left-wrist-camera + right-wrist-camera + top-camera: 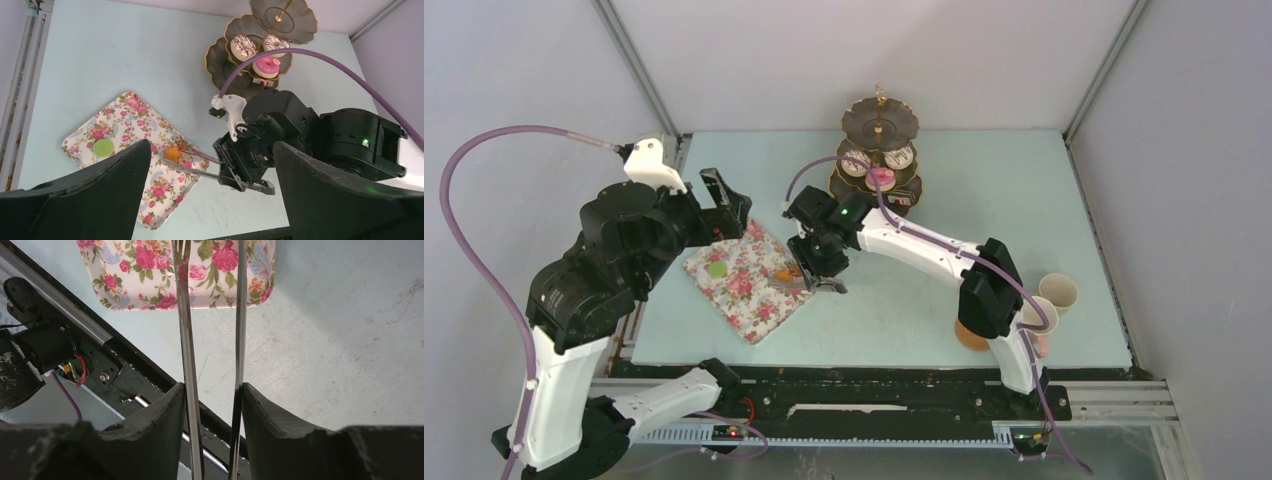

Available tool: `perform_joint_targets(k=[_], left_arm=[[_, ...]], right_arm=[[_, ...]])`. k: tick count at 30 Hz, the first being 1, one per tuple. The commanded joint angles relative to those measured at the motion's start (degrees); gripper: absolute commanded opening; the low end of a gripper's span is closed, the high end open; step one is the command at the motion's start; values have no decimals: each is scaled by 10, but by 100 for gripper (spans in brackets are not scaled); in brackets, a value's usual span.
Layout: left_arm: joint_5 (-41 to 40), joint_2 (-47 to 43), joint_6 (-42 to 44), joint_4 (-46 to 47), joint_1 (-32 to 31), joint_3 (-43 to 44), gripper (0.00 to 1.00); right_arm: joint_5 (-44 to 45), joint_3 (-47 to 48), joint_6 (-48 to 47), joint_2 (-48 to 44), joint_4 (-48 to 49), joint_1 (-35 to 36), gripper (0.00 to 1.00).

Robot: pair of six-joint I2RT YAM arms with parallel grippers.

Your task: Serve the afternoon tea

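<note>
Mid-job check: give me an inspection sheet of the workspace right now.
Surface: pale blue table, lightly scuffed.
Job's things: pink doughnut and white doughnuts on tiered stand, top tier bare; green piece, orange piece on floral tray; cups, brown coaster at right edge.
Clutter: nothing seen.
End effectors: left end effector open, empty; right end effector shut on tongs, tips flanking orange piece.
Cables: purple cable along each arm; right one arcs past stand.
Surroundings: plain grey walls, metal frame.
</note>
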Motion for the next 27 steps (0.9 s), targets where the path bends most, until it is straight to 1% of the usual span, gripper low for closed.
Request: perform_joint_targets(k=[1,16,20,23,27], left_arm=[[-4,2,8,11,-5,8,100],[-2,0,5,10,-5,8,100],[-3,-1,4,9,-5,8,100],[-2,-2,4,9,-5,6,100],[-1,-1,3,11,-5,4,100]], right_arm=[[11,34,-9,6,-1,0,46],[6,37,-12,16,6,-4,44],[-2,36,-10,17,6,-3,42],[-1,34,-10,15,7,-3,38],[-6,30,-13,6,18,-4,31]])
